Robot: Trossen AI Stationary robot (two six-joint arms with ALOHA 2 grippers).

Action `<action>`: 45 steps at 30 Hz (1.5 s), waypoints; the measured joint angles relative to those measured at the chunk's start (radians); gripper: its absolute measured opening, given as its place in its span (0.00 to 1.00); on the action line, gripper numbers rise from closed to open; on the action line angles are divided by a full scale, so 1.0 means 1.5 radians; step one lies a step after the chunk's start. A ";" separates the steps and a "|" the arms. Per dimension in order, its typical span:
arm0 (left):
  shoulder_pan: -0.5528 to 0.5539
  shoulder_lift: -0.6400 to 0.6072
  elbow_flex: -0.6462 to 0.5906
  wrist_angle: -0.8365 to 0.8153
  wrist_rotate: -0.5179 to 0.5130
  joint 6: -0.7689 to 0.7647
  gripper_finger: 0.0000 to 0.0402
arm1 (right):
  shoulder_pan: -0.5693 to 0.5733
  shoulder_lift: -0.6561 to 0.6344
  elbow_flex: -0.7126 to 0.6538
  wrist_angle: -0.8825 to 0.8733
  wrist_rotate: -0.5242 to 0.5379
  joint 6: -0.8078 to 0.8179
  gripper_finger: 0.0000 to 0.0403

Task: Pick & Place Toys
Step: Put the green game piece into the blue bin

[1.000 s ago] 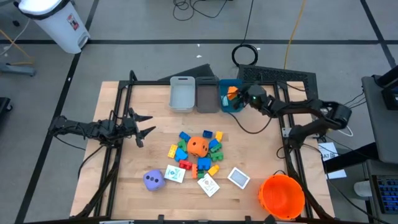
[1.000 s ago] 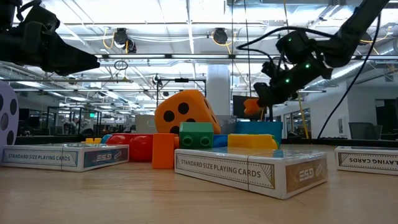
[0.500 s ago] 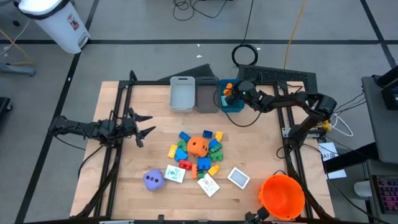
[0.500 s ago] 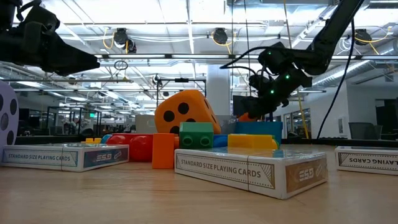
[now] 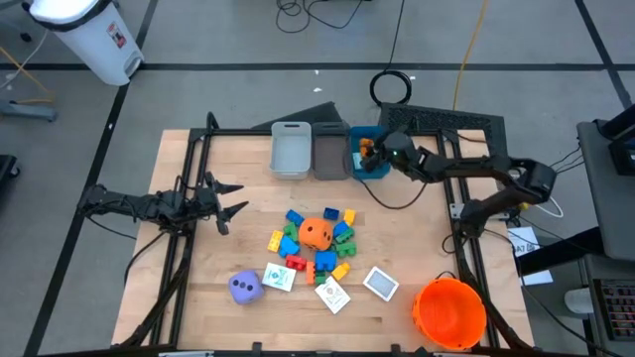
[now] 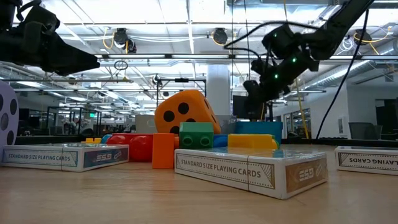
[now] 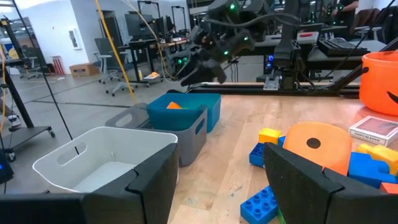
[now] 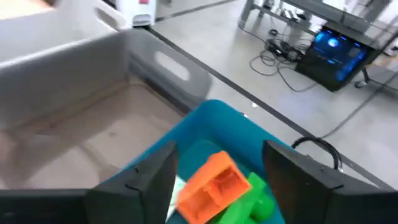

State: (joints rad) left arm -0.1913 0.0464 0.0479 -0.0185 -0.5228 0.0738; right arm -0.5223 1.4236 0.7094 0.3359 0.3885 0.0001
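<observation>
Right gripper [image 5: 369,151] hung open and empty over the blue bin [image 8: 205,130]; its wrist view showed an orange block [image 8: 211,183] inside. Left gripper [image 5: 226,198] waited open, empty, left of the toy pile [image 5: 316,245]

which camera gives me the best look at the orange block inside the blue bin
The right wrist view: the orange block shows clearly, lying beside a green block. The left wrist view shows only a sliver above the blue bin rim, the high view a speck, the low view none.

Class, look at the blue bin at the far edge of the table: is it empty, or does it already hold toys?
It holds toys. The blue bin contains an orange block and a green block, seen between the right gripper's open fingers.
</observation>
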 joint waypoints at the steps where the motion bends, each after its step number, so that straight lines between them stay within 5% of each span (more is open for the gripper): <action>1: 0.000 0.000 0.000 0.000 0.000 0.000 0.60 | 0.012 -0.011 0.000 -0.009 0.000 0.000 0.58; 14: 0.000 0.000 0.000 0.000 0.000 0.000 0.60 | 0.280 -0.059 0.000 -0.007 -0.205 0.058 0.63; 23: 0.000 0.000 0.000 -0.001 0.000 0.000 0.60 | 0.488 0.049 0.000 -0.012 -0.188 0.064 0.63; 33: 0.000 0.000 0.000 -0.001 0.000 0.000 0.60 | 0.524 0.138 0.000 -0.014 -0.153 0.087 0.63; 45: 0.000 0.000 0.000 0.000 0.000 0.000 0.60 | 0.524 0.105 0.000 -0.164 -0.137 0.147 0.63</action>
State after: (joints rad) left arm -0.1911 0.0463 0.0479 -0.0188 -0.5228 0.0738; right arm 0.2638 1.5815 0.7090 0.0906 0.1824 0.2212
